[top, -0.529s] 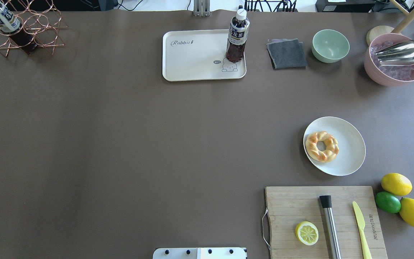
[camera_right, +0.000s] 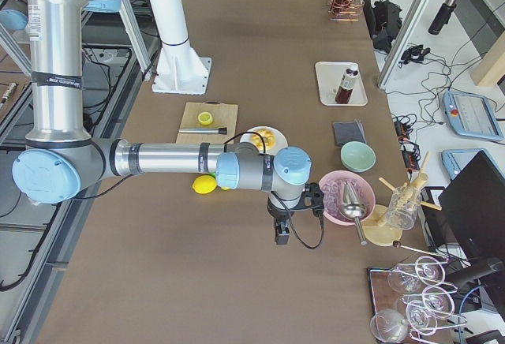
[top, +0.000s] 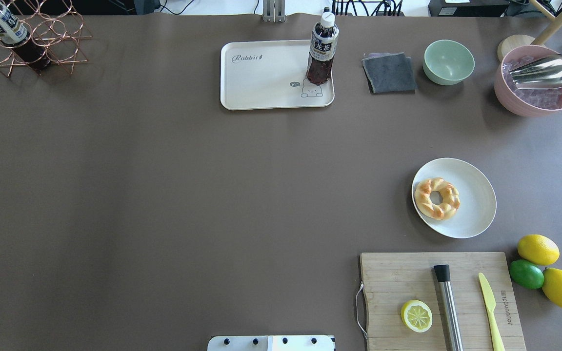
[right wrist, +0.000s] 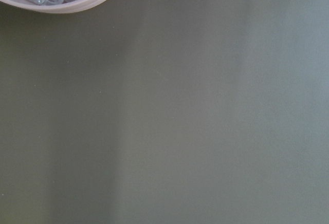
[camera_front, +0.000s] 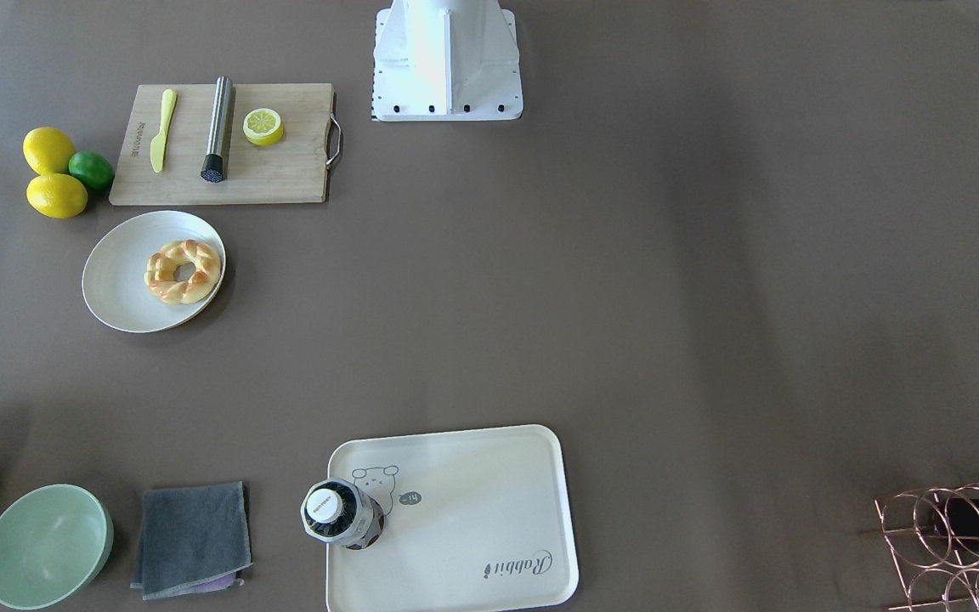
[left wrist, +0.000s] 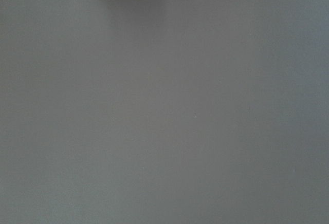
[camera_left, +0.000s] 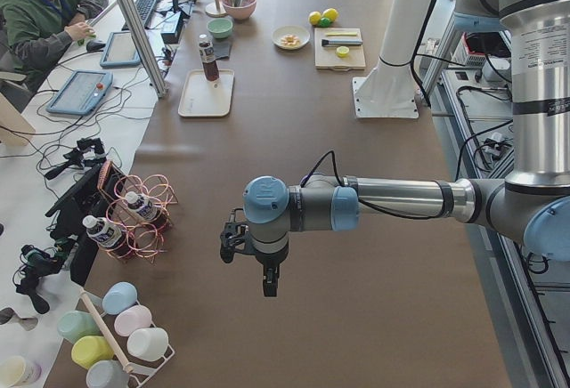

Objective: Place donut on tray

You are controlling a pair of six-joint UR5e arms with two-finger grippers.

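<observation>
Golden braided donut [top: 437, 198] lies flat on a round plate [top: 478, 202], well apart from the cream tray [top: 261, 80] with an apparent bear drawing.

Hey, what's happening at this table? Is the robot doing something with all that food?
Nothing is being handled right now. The donut lies on a round plate, and the tray it should go on sits further along the table with only a bottle standing in one corner. The left gripper and the right gripper hang over bare table at opposite ends, pointing down, away from the donut. Whether they are open or shut cannot be told from these views.
</observation>
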